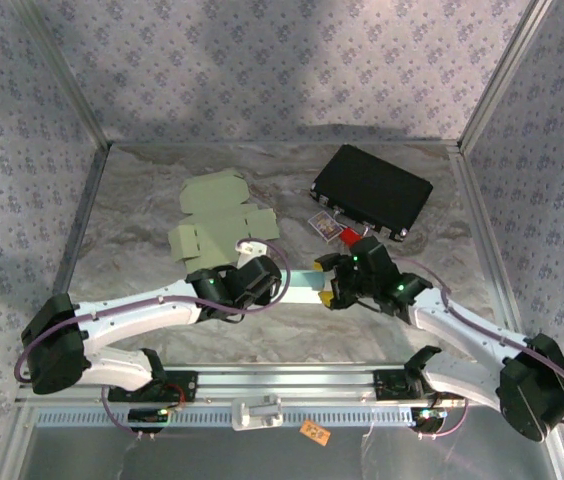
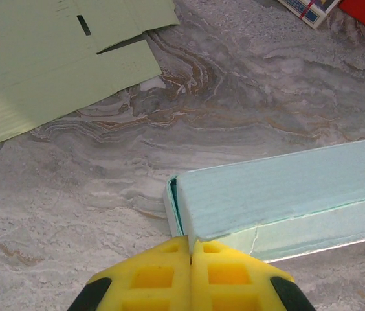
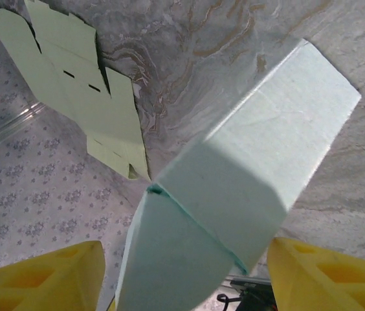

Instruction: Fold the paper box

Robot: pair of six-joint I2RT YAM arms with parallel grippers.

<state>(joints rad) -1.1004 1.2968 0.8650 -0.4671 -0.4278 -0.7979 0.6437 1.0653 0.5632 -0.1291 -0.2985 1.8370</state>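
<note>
Left end effector: yellow fingers pressed together with nothing between them. The tips sit at the lower corner of the paper box's near end; contact cannot be told.
Right end effector: yellow fingers spread apart, straddling the paper box. A clear gap shows beside one finger; contact at the other cannot be told.
Paper box: pale blue-green, long and narrow, formed into a tube. It is up off the table between the two end effectors. In the left wrist view the end flap stands slightly ajar and a small crack shows in the lower edge.
Flat blank: pale green die-cut card with slots and tabs, lying unfolded on the table beyond the left end effector, apart from the paper box.
Card pack: small printed pack, beyond the right end effector, just beside the black case.
Red item: small, next to the card pack; its kind cannot be told.
Black case: flat rectangle, far right of the table, set at an angle.
Table: grey marble-patterned surface with metal edging.
</note>
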